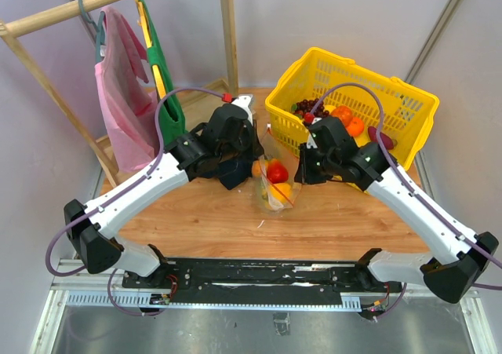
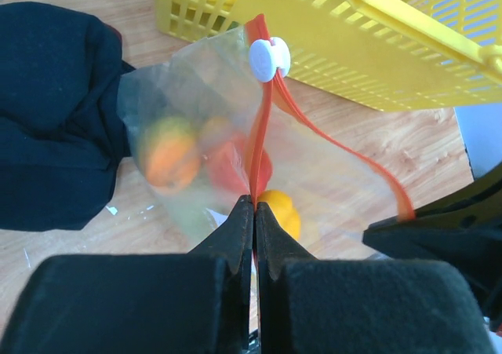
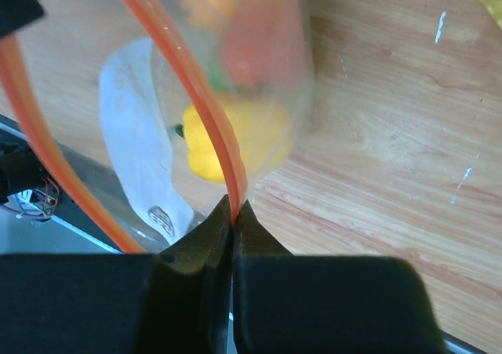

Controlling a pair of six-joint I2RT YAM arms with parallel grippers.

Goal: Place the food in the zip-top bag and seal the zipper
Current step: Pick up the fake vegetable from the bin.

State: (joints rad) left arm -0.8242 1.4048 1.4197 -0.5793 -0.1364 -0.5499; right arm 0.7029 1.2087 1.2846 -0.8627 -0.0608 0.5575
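The clear zip-top bag (image 1: 267,191) hangs between both grippers over the wooden table, its mouth spread open. Inside it lies food: an orange (image 2: 169,154), a red tomato (image 2: 229,167) and a yellow bell pepper (image 2: 281,213). My left gripper (image 2: 255,202) is shut on the orange-red zipper (image 2: 259,134) just below its white slider (image 2: 269,60). My right gripper (image 3: 234,206) is shut on the other lip of the zipper (image 3: 196,95), with the pepper (image 3: 235,138) and the bag's white label (image 3: 137,134) beyond it. From above, the left gripper (image 1: 257,146) and right gripper (image 1: 304,166) flank the bag.
A yellow basket (image 1: 412,126) at the back right holds more food, including an eggplant (image 1: 384,140). A dark cloth (image 1: 232,173) lies left of the bag. A wooden rack with pink (image 1: 118,95) and green (image 1: 165,87) garments stands at the back left.
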